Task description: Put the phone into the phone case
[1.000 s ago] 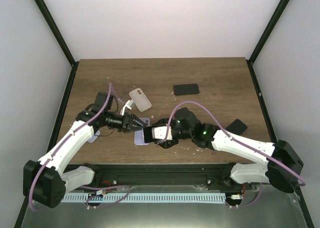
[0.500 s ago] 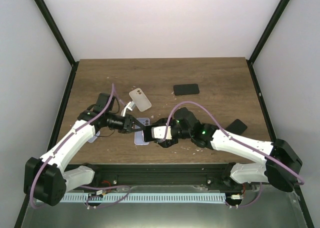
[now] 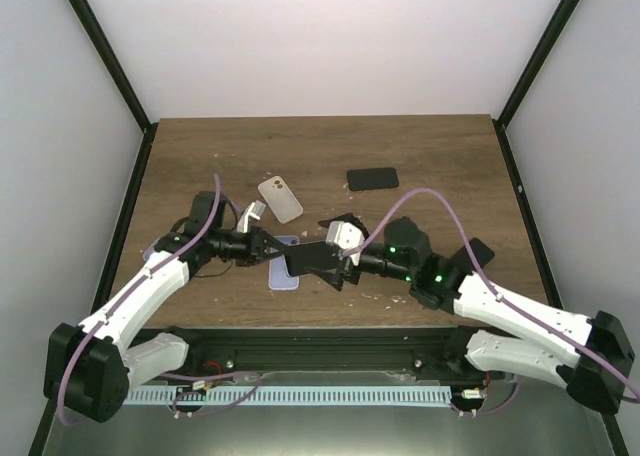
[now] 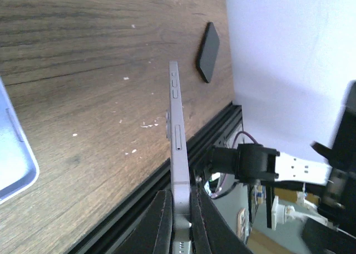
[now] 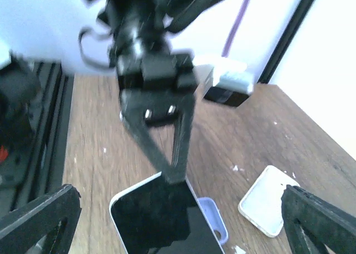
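Nothing legible in any view. No lettering, brand mark or number to be made out on the dark screen of the phone (image 5: 160, 218), on the phone case (image 3: 283, 279) or on the wooden surface (image 3: 430, 146). Small markings on the arms too blurred to read.

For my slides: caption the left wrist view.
Left hand pinches slim grey phone edge-on over brown wooden table, pale lilac case nearby.
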`<state>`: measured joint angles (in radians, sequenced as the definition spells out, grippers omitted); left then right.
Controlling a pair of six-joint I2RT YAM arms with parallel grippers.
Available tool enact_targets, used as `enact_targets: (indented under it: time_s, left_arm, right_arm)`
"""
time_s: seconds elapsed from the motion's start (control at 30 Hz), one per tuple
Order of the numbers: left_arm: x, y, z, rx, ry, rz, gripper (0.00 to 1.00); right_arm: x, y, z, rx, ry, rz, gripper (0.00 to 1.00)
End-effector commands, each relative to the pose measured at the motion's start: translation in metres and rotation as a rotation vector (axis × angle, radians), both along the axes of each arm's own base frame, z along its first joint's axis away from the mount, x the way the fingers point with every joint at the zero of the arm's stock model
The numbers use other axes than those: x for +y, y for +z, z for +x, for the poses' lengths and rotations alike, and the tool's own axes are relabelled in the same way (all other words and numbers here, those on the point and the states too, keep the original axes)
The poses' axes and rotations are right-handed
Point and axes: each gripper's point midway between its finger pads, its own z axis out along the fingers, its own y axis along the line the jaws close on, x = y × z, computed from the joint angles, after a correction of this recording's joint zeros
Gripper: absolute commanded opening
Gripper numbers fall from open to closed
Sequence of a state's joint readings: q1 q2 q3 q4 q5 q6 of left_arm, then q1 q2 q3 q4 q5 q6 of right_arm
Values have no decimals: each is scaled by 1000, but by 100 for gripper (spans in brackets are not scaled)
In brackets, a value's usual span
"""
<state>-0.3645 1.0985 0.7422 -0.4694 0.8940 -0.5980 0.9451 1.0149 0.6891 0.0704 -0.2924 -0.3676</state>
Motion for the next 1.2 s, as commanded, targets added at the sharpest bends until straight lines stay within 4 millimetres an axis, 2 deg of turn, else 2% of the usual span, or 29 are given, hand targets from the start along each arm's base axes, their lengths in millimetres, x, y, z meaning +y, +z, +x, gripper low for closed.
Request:
enact_targets:
  time_s: [0.0,0.13,0.23,0.33,0.43,0.53,0.6,0.7,0.83,0.9,1.03,1.17]
  left_arm:
    - [2,7,16,-33,96,-39,0]
    - [22,-6,34,-73,268,56,0]
    - [47,-10,53,-111,459,126,0]
    - [75,-13,64,-150,651,162,0]
    - [105,-30,63,-122,841,196,0]
    - [120,-44,55,-96,943,166,0]
    - [128,-49,48,-102,976,161,0]
    - [129,-54,41,-111,978,141,0]
    - [128,-58,37,-108,988,89,0]
    - [124,-55,39,-120,988,29,0]
    - [116,-51,39,-102,977,-24,0]
    - [105,-50,37,-70,958,-112,0]
  right_arm:
    - [-11,24,8,239,-143,205,100]
    - [-18,29,34,487,-350,309,100]
    - [-15,14,47,658,-469,286,100]
    - [-9,-5,51,729,-504,259,100]
    - [-7,-22,61,782,-547,234,100]
    - [-7,-40,69,888,-556,223,98]
    - [-6,-53,72,966,-552,211,93]
    - [0,-78,71,1054,-544,179,79]
    - [12,-102,67,1152,-519,174,51]
    - [17,-114,66,1194,-513,166,42]
    - [20,-139,71,1229,-554,142,39]
    - [28,-154,71,1259,-535,116,39]
